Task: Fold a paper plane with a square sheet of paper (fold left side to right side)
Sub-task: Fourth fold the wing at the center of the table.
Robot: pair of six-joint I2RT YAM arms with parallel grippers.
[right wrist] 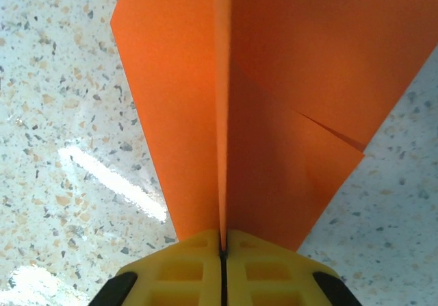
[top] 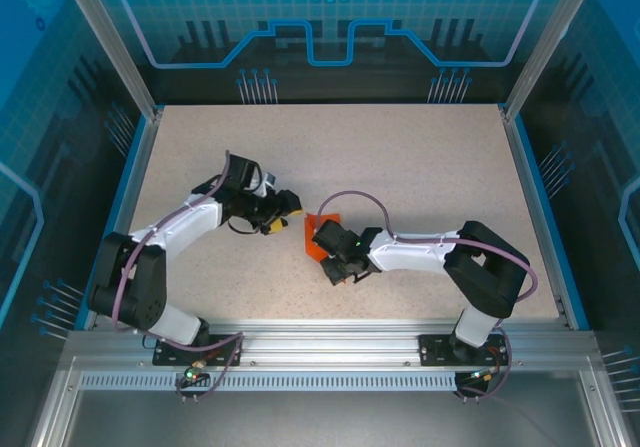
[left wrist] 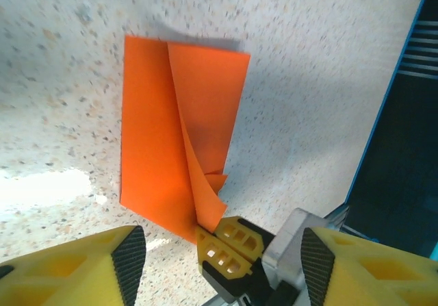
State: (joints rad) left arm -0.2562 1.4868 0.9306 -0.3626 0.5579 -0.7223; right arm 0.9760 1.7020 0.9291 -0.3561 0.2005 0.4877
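The thin bright orange sheet of paper [left wrist: 154, 128] sat near the middle of the speckled beige tabletop [top: 400, 157]. It was already creased narrower, w/ one flap standing up off the layer below. Right gripper [right wrist: 222, 248] had it at the narrow end, yellow fingers closed tight on the upright crease. That end looked a bit lifted while the wide end lay flat. Left gripper [top: 282, 214] was just beside the sheet on its left, jaws wide apart, nothing in them.

Handling, imo: the stuff's super light and floppy, w/ no stiffness except along the creases. It'd prob skate on that smooth top if pushed w/o a hold-down. It also crumples easy, so no hard squeezing mid-panel. I'd take it at an edge or corner where a flap stands proud of the table, bc a flat layer gives the fingers nothing to get under. One arm pins, the other folds. Main risk = the raised flap springing back.
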